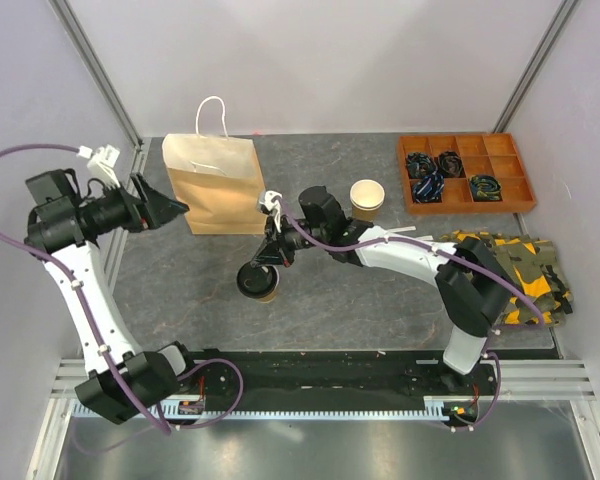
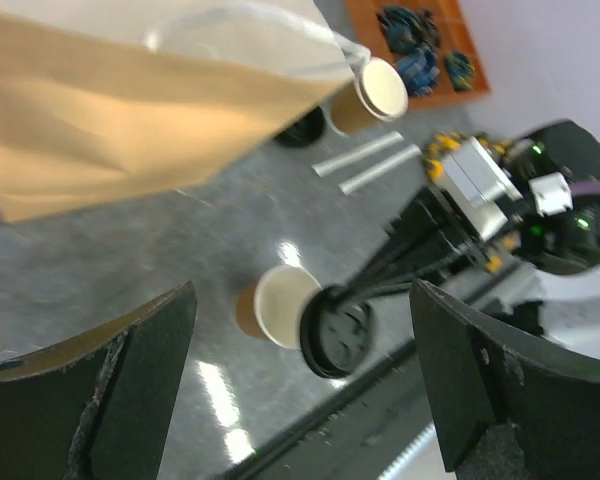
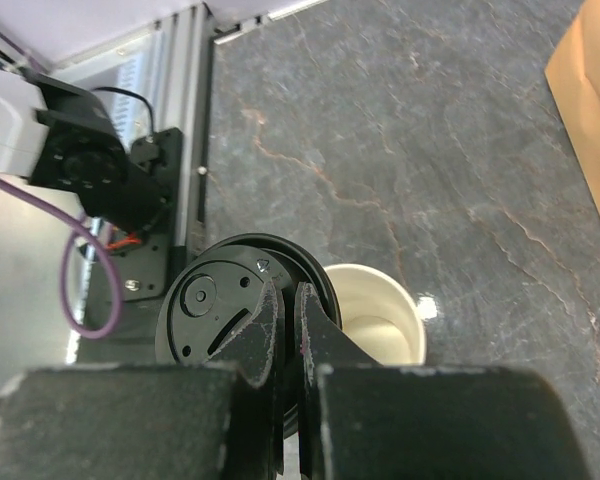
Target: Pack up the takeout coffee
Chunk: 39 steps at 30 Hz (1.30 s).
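A tan paper cup (image 1: 270, 291) with a white inside stands open on the table, also in the left wrist view (image 2: 280, 305) and the right wrist view (image 3: 378, 322). My right gripper (image 1: 269, 256) is shut on the rim of a round black lid (image 1: 250, 280), holding it above the cup; the fingers (image 3: 270, 325) pinch the lid (image 3: 210, 305). A second open cup (image 1: 367, 197) stands further back, also in the left wrist view (image 2: 372, 93). Another black lid (image 2: 300, 129) lies by it. My left gripper (image 1: 168, 208) is open and empty, raised at the left.
A tall tan paper bag (image 1: 214, 182) with white handles stands at the back left. An orange compartment tray (image 1: 466, 173) sits back right. A camouflage cloth (image 1: 515, 262) lies at the right. Two white sticks (image 2: 365, 163) lie near the second cup.
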Tool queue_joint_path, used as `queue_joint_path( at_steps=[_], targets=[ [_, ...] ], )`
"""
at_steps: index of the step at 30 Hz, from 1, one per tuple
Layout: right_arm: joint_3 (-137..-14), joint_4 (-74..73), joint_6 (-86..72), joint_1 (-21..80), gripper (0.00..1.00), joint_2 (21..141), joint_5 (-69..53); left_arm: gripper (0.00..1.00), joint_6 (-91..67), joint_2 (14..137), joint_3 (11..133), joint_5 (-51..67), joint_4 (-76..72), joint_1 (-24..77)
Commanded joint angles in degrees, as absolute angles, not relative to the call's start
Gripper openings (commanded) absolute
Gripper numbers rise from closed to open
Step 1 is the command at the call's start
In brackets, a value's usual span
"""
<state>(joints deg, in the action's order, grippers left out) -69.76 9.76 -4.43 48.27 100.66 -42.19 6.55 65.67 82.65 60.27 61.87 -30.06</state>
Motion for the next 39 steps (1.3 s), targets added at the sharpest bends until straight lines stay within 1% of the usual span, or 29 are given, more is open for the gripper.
queue_joint_path(
  at_steps=[1, 7, 14, 23, 33, 39],
  targets=[
    [-69.00, 13.89, 1.48, 48.17, 0.00, 102.65, -41.13, 0.92, 12.91, 64.25, 74.54, 70.84, 62.75, -30.67],
    [-68.56, 14.50, 4.65, 48.25, 0.00, 104.33, -41.04, 0.90, 19.06, 64.16, 68.03, 71.02, 66.70, -30.32],
    [-66.97, 15.74, 6.76, 48.16, 0.00, 104.77, -41.40, 0.85, 17.76, 65.21, 63.90, 71.63, 67.59, -29.53],
    [-68.12, 16.96, 7.21, 47.64, 0.00, 106.26, -41.22, 0.83, 16.70, 66.88, 61.44, 69.79, 66.09, -29.44],
    [-70.13, 20.21, 4.13, 47.11, 0.00, 108.46, -42.53, 0.82, 16.00, 67.67, 60.21, 69.08, 65.22, -29.44],
    [-71.54, 20.21, 0.97, 45.70, 0.00, 107.23, -44.38, 0.81, 16.26, 68.55, 59.33, 69.52, 65.21, -29.44]
  ],
)
